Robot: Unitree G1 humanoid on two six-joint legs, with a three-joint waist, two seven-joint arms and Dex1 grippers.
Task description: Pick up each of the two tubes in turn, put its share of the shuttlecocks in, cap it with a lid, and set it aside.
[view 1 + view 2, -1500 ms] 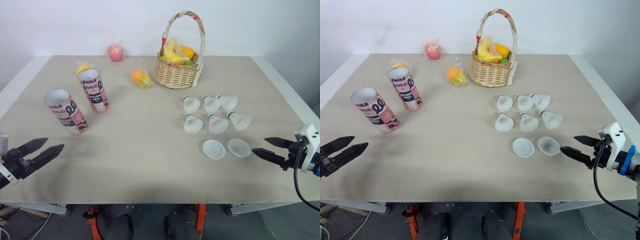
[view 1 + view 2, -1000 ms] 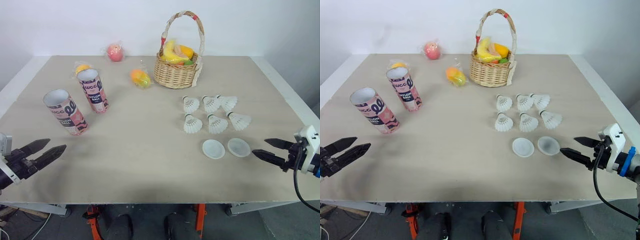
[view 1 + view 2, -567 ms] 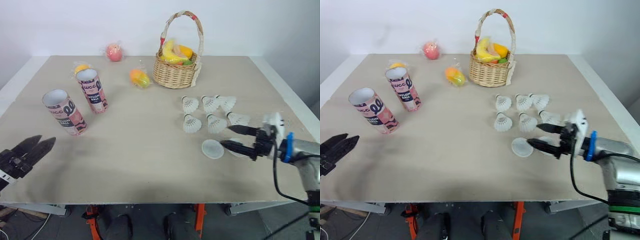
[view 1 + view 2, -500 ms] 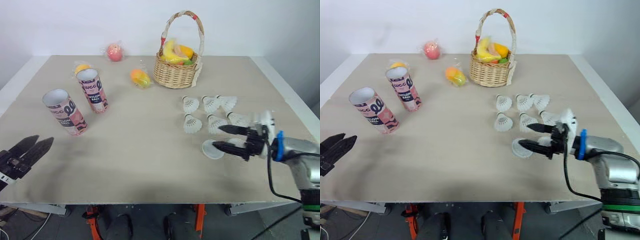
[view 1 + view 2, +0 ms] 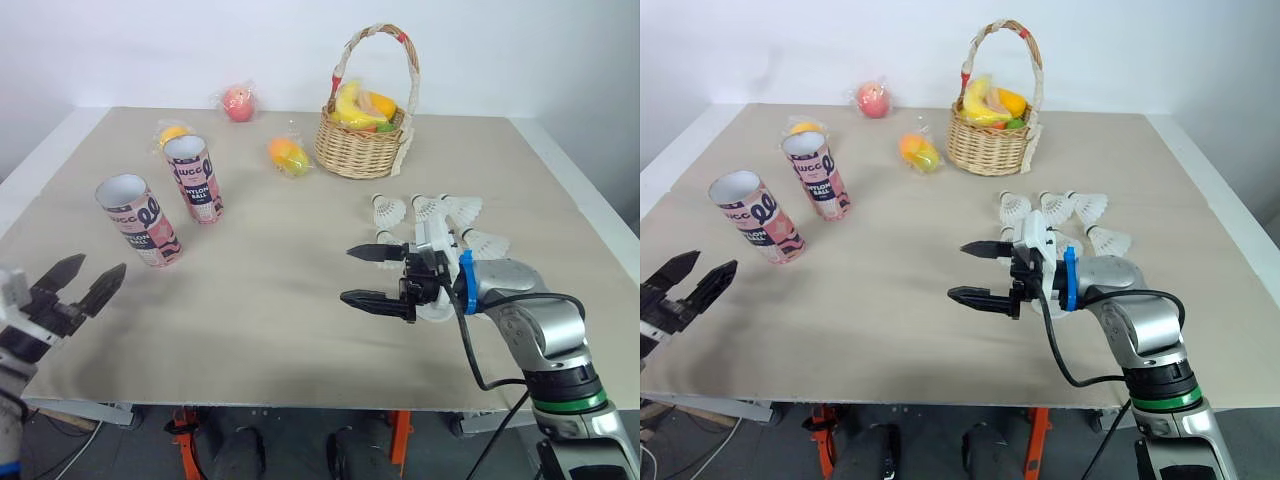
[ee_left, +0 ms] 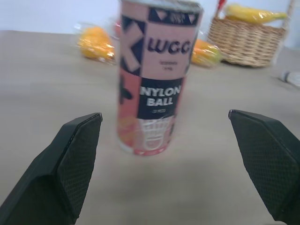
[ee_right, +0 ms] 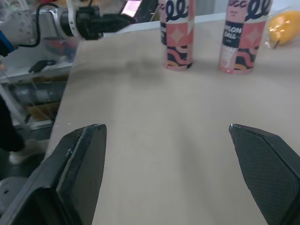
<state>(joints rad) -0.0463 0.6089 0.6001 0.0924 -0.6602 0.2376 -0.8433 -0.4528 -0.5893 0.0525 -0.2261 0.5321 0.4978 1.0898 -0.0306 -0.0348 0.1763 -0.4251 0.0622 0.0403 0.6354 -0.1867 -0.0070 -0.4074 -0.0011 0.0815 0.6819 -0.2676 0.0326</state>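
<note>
Near tube [image 5: 138, 220] and far tube [image 5: 194, 178] stood upright, mouths up, by the table's [image 5: 250, 330] left edge. The left gripper [image 5: 103, 263], jaws wide at the near-left corner, faced them closest. The right gripper [image 5: 347, 274], also open, hung mid-table beside the shuttlecocks [image 5: 440, 208].

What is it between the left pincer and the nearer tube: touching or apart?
Apart. The left eye view shows a strip of bare table between the open left pincer and the nearer tube.
</note>
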